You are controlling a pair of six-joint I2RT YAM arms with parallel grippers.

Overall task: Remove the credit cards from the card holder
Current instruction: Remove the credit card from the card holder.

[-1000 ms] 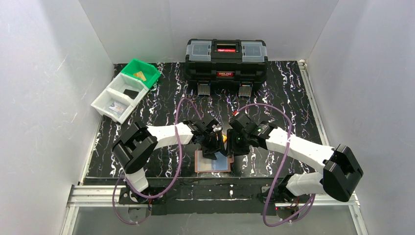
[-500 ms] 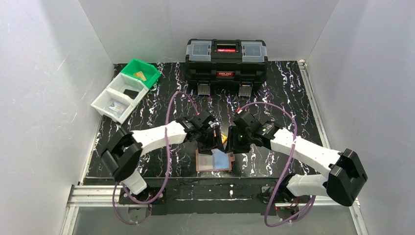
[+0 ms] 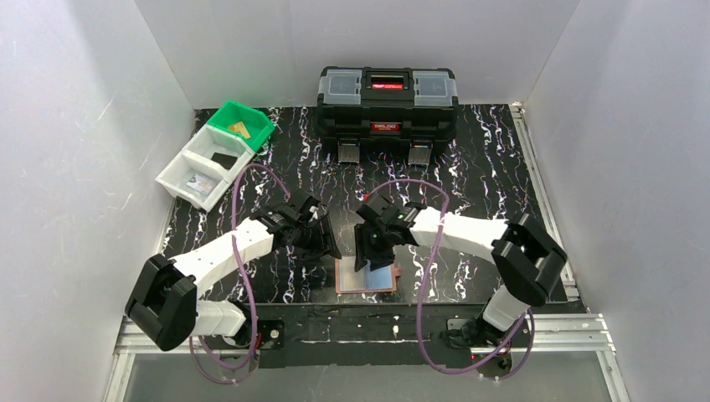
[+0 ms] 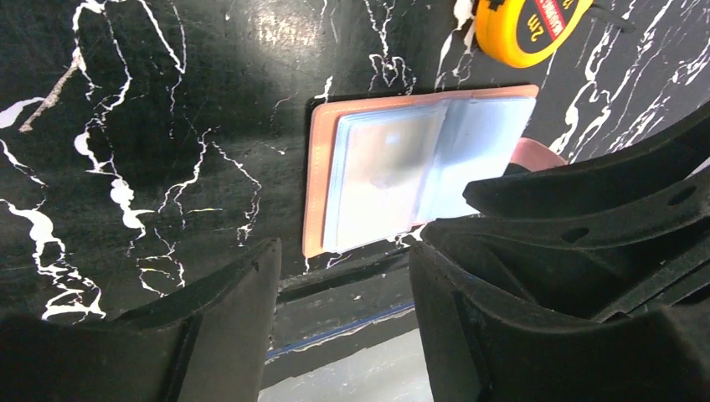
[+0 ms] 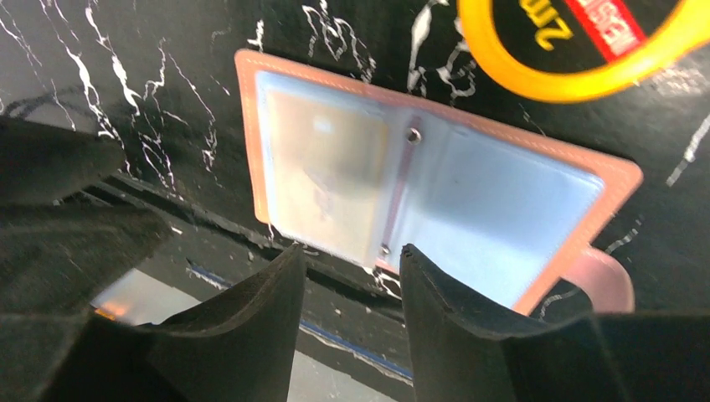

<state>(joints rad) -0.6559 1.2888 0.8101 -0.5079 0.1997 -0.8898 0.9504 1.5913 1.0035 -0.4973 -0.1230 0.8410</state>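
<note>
Card holder lying open flat at the near edge of the bench, long axis left to right, right hand over its far edge, left hand farther left, both parted and empty.

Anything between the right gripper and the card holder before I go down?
Nothing visible. The right gripper hangs open just above the open card holder; the tape measure lies beside the holder, off the path.

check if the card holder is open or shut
Open: the card holder lies spread flat, its bluish clear inside facing up.
</note>
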